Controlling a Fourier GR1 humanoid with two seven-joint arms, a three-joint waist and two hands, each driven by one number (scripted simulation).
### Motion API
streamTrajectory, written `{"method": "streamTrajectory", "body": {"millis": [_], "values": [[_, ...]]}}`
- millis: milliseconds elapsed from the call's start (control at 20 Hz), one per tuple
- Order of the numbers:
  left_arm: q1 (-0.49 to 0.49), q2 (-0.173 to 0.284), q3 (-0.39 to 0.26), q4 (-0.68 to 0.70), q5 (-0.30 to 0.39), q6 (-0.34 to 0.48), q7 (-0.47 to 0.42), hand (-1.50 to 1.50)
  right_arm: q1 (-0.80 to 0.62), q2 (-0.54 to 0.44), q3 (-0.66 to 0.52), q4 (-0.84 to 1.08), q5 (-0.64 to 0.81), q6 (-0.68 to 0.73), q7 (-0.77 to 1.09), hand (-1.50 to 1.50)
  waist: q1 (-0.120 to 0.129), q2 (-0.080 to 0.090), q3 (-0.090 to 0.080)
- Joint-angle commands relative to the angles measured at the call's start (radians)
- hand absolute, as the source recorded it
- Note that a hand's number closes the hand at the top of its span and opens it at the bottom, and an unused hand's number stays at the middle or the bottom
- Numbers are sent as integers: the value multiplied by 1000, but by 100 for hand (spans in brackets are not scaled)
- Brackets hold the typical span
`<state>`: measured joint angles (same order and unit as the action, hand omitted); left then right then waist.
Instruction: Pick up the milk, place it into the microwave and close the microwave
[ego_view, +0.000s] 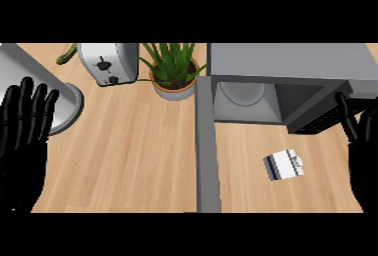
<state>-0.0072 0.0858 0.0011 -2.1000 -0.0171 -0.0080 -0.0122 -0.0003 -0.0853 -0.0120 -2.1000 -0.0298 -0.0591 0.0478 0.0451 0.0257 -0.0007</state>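
Reaching is not yet begun: the milk carton (284, 164) lies ungrasped before the open microwave (284, 85); the right hand (362, 135), fingers straight, must be lowered onto it.

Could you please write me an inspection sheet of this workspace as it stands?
Surface: light wooden counter.
Job's things: milk carton lies on the counter in front of the microwave; microwave door open, swung out toward the view's lower edge.
Clutter: toaster, potted plant, a green item at the top left, too little shown to name.
Hands: left hand and right hand open, fingers up, at the edges.
Cables: nothing seen.
Surroundings: grey rounded object at the left.
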Motion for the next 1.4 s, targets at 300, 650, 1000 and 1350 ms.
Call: {"method": "streamTrajectory", "body": {"millis": [300, 650, 1000, 1350], "values": [[64, -81, 12, 21, 188, 37, 108, -150, 178, -79, 41, -85, -111, 188, 14, -150, -45, -28, 0], [271, -85, -139, -10, 193, 83, -55, -150, 329, -77, 5, -99, -148, 260, -75, -150, -46, -28, 1], [363, -85, -40, -40, 269, -61, -79, -150, 461, -9, 47, -3, -21, 308, -266, -150, -46, -28, 1], [506, -86, -86, 11, 260, -122, -233, -150, 372, -22, -23, 216, -71, 356, -318, -150, -40, -27, 1]]}}
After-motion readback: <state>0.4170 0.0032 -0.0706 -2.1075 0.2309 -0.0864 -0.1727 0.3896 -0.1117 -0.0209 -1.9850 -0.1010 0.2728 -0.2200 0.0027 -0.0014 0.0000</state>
